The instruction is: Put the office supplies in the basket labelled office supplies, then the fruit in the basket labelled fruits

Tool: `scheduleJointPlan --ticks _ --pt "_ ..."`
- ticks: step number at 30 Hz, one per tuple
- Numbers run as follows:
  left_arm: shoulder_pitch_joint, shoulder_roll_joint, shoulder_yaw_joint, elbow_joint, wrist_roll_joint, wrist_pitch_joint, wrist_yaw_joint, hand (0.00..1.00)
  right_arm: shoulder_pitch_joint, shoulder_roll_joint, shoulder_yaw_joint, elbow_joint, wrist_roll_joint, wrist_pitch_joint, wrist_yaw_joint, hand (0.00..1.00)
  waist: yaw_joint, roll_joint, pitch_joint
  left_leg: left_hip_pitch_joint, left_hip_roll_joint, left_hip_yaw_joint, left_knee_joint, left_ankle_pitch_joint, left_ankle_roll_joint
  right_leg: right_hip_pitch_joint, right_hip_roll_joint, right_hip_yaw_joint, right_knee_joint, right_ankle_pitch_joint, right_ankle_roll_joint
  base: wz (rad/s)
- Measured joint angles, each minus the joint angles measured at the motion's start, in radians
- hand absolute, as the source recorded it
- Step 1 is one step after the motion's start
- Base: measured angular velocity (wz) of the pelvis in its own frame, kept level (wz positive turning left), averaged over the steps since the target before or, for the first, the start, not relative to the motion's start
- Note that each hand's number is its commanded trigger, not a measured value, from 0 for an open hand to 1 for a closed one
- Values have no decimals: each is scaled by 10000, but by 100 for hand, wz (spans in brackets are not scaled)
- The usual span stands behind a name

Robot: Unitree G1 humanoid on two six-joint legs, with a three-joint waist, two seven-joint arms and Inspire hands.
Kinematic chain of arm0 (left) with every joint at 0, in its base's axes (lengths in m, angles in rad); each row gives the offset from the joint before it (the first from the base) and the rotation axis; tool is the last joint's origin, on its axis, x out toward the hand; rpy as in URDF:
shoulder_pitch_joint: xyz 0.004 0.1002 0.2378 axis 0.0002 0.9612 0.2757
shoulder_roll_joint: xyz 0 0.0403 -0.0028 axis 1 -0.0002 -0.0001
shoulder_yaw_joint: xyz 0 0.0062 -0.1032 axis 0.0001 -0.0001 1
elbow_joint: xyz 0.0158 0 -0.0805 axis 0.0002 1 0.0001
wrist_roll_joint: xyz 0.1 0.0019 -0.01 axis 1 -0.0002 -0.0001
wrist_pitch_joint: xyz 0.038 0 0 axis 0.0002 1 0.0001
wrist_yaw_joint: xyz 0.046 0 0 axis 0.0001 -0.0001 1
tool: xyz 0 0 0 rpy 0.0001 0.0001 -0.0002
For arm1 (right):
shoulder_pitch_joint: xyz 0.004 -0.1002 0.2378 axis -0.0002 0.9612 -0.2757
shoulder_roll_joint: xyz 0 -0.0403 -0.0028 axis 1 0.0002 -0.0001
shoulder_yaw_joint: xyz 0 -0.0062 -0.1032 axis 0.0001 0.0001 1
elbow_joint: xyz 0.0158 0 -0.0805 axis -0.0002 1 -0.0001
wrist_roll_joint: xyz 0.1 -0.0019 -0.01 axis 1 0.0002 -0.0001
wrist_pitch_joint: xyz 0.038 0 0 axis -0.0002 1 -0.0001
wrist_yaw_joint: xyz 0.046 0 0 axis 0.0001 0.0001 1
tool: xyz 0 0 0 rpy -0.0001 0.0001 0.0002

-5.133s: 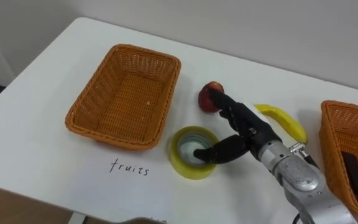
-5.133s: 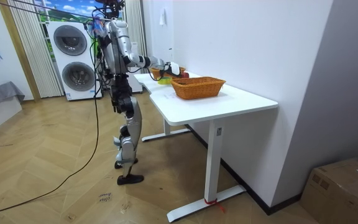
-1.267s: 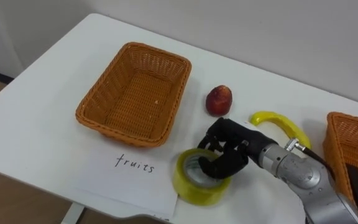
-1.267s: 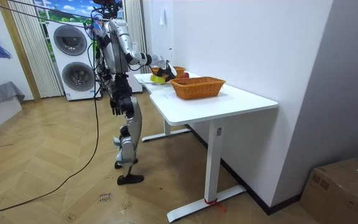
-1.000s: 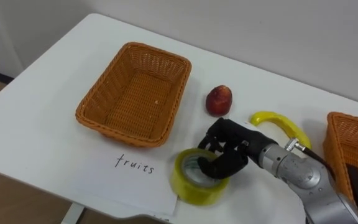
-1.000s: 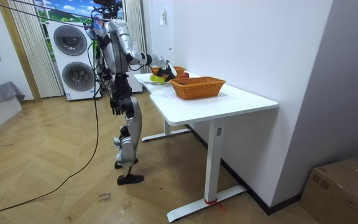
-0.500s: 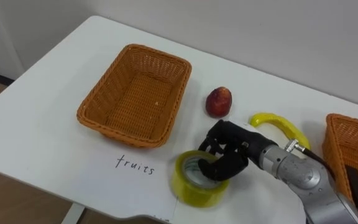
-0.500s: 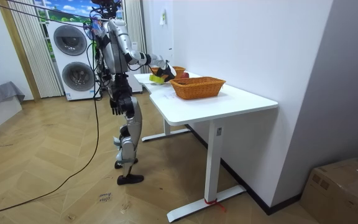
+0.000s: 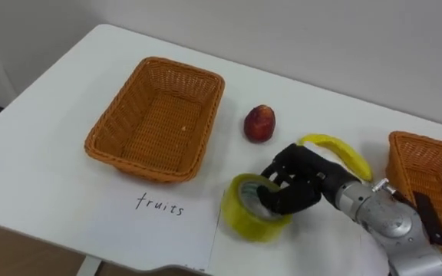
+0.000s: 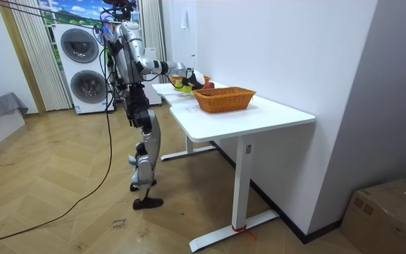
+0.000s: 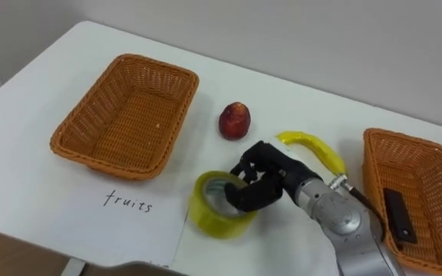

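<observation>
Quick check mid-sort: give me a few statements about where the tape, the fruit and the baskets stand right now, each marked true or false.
1. The right hand has its fingers curled round the yellow tape roll. True.
2. The banana lies inside the left basket. False: it lies on the table, between the hand and the right basket.
3. The red fruit sits on the table beside the left basket, not in it. True.
4. The right basket holds nothing. False: a dark flat object lies in it.
</observation>
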Motion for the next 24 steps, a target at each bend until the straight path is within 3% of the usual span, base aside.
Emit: scheduleJointPlan --ticks 5,9,13,24 --pt "22 -31 1 27 46 2 7 0 0 0 -394 -8 0 -107 -450 100 -113 214 18 81 12 151 -38 0 1 -1 11 153 1 0 1 -8" --pt "62 -162 19 16 44 12 -33 0 -1 -26 -977 -11 71 -125 -500 100 -345 396 -71 114 12 207 -31 -5 10 18 -10 153 -2 9 14 -1" --pt "77 -201 19 15 47 -17 -104 0 -17 -41 -1510 -12 288 -325 -817 100 -536 558 -84 199 23 264 -65 -4 12 67 -26 158 11 9 17 -3" --pt "169 -220 32 14 69 -158 -115 0 -32 -52 -2263 -20 363 -446 -1755 100 -804 638 -77 408 18 507 -157 15 45 69 -33 395 151 3 24 -7"
